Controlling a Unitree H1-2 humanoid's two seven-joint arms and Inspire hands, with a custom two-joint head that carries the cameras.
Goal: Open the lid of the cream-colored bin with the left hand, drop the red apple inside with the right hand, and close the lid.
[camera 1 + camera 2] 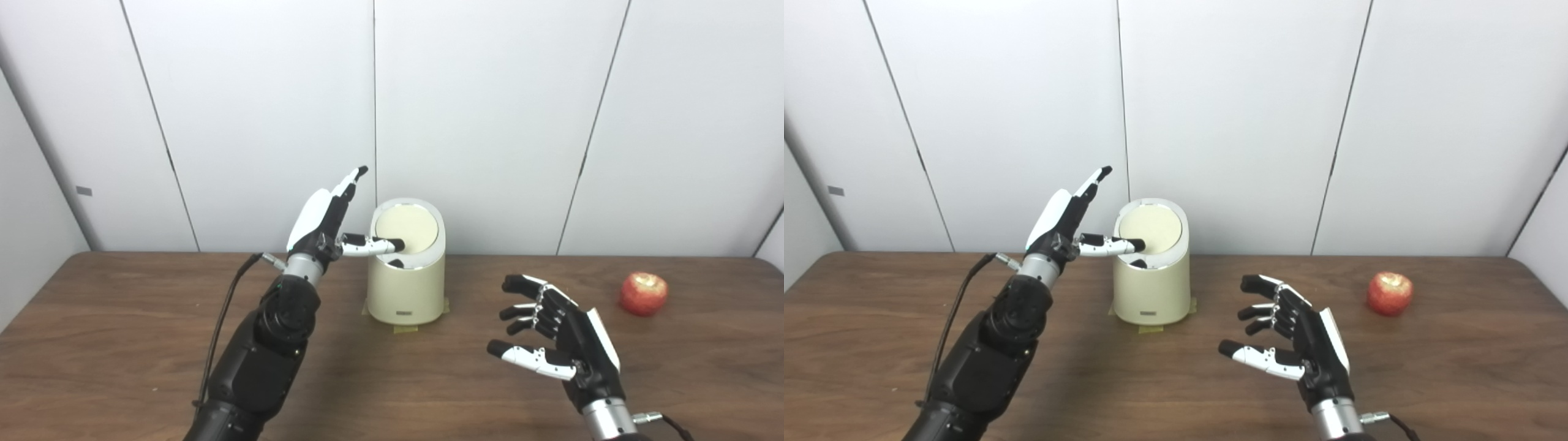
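Note:
A cream-colored bin stands upright at the table's middle back. Its round lid looks tilted, but is shut. My left hand is raised just left of the bin, open with fingers pointing up, and its thumb reaches over the rim onto the lid's front edge. A red apple sits on the table at the far right. My right hand hovers open over the table's front right, fingers spread, left of and nearer than the apple, holding nothing.
The brown wooden table runs back to white wall panels. Yellowish tape strips show at the bin's base. A black cable hangs along my left forearm.

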